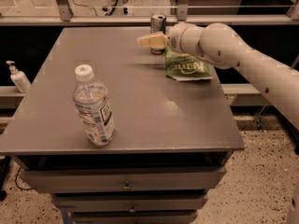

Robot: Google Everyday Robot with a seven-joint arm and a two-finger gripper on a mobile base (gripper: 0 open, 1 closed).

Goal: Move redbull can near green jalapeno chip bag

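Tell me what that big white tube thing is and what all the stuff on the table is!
The white tube is a robot's arm, reaching in from the right. At its tip is the gripper, the part that grabs; it sits right at the redbull can by the table's far edge. It is open and does not hold the can. Beside the can lies the green jalapeno chip bag. A water bottle stands nearer us on the grey table. There is one picture, looking down at the table from the front.

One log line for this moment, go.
gripper: at can, far edge of table | can: upright, beside chip bag | water bottle: upright, near front edge
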